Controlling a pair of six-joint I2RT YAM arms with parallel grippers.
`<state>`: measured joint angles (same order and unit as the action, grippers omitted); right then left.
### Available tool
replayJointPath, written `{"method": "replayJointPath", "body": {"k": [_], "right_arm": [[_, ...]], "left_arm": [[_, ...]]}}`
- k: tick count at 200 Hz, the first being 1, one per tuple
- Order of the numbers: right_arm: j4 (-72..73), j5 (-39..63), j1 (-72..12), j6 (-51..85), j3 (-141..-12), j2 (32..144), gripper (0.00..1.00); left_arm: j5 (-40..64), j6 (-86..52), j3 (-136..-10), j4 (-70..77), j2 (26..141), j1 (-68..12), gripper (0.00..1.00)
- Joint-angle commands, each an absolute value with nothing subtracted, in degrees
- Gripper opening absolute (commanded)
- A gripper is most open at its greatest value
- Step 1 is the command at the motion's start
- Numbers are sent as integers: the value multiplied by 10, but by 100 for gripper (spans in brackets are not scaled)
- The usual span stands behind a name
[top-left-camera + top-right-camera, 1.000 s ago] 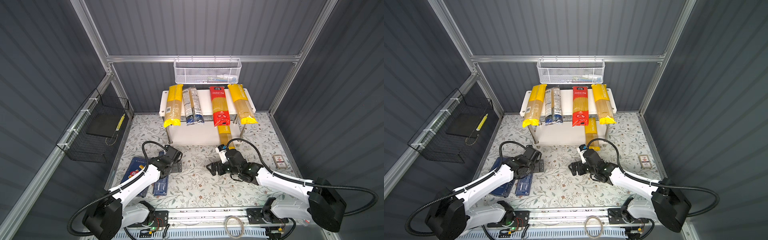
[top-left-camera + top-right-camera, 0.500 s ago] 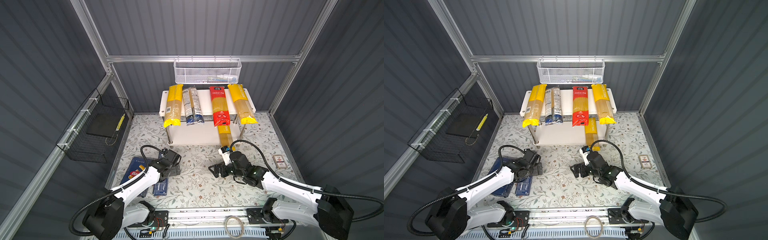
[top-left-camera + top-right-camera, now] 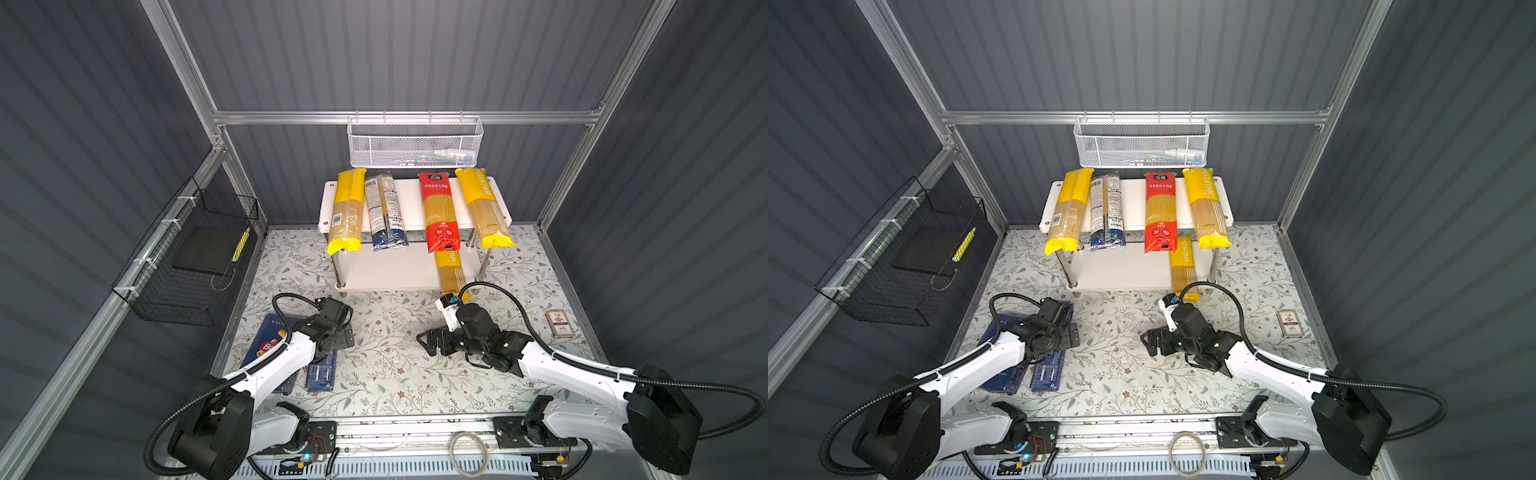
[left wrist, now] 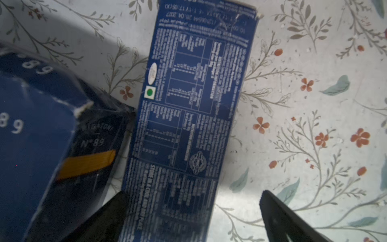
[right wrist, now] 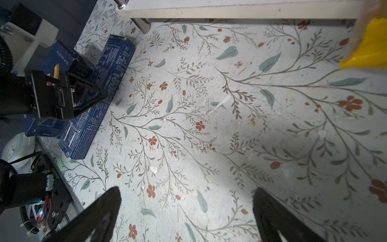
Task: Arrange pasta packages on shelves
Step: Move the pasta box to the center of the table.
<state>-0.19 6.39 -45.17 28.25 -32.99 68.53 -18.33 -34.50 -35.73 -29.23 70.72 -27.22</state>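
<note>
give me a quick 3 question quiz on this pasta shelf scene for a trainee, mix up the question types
1. Multiple choice: how many long slim spaghetti bags lie on the top white rectangular board? A three, B four, C five.
2. True or false: the left tool is shut on the narrow blue cardboard box.
3. Short answer: which package lies on the lower white rectangular board?

Key
1. B.
2. False: it stands open over the box, which lies flat on the table.
3. A yellow spaghetti bag, its near end sticking out past the board's front edge.
</note>
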Motion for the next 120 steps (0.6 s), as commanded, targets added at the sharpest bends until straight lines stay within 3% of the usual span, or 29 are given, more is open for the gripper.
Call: {"method": "replayJointPath", "body": {"k": [1, 74, 120], "right_arm": [[7, 75, -454, 283, -351, 703, 99], [-11, 59, -460, 279, -357, 700, 99], [-14, 62, -460, 280, -355, 706, 99]], "left_arm": [[-185, -335, -355, -291, 724, -271, 100], [-68, -370, -306, -243, 691, -281, 100], [-25, -438, -302, -192, 689, -348, 100]]}}
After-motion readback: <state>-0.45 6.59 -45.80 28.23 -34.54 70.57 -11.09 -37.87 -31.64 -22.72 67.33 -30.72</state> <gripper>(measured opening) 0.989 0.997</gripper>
